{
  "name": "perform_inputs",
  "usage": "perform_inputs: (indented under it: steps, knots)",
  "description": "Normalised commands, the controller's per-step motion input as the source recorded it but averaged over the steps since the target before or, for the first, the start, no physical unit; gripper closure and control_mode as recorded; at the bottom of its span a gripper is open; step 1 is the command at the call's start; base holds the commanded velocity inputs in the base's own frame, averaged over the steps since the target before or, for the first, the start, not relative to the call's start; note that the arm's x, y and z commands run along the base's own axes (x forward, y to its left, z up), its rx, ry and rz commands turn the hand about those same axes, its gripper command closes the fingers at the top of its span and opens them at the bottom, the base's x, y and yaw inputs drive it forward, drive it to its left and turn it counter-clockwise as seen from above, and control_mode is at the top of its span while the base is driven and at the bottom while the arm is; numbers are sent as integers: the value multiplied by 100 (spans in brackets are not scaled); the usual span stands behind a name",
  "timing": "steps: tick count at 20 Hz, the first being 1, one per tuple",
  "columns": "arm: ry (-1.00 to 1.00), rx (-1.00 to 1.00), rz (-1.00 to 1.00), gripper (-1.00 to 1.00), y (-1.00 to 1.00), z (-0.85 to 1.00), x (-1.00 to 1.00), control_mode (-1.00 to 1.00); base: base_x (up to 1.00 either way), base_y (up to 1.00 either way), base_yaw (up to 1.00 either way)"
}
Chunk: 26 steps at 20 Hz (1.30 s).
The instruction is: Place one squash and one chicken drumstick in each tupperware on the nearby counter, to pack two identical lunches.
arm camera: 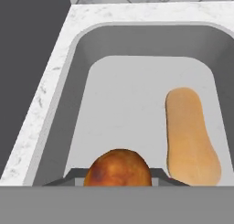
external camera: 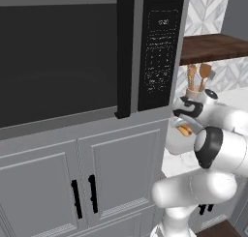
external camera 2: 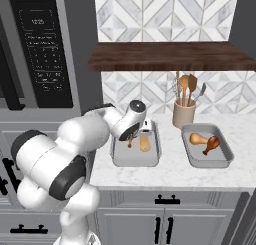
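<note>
My gripper (external camera 2: 131,138) hangs over the left tupperware (external camera 2: 118,159) on the counter (external camera 2: 172,173), shut on a chicken drumstick (external camera 2: 130,142). In the hand view the orange-brown drumstick (arm camera: 119,167) sits between my gripper's (arm camera: 118,176) tips, above the tray's grey floor (arm camera: 123,104). An elongated tan squash (arm camera: 189,136) lies flat in that tray, to the right of the drumstick, also visible from the right base camera as the squash (external camera 2: 145,143). The right tupperware (external camera 2: 227,156) holds another squash (external camera 2: 197,138) and a dark red-brown drumstick (external camera 2: 212,143).
A tan utensil cup (external camera 2: 183,113) with wooden spoons stands behind the trays, under a dark wooden shelf (external camera 2: 170,56). A black microwave (external camera: 63,62) in a tall grey cabinet rises left of the counter. Grey cabinet doors with black handles (external camera 2: 167,200) lie below the counter.
</note>
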Motion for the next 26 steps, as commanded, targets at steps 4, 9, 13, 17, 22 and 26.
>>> perform_inputs:
  steps: [4, 9, 13, 17, 22, 26]
  knots:
    - [4, 0, 3, 100, -1, -31, 26, -100, 0, 0, 0]
    - [1, 3, 3, 100, -14, -18, 12, -100, 0, 0, 0]
    - [2, 5, 0, 100, -13, -24, 25, -100, 0, 0, 0]
    - [1, 0, 0, 100, 0, -36, 37, -100, 0, 0, 0]
    - [-1, 0, 0, 100, 0, -41, 11, -100, 0, 0, 0]
    - [-15, 7, 0, 100, 0, -44, 0, -100, 0, 0, 0]
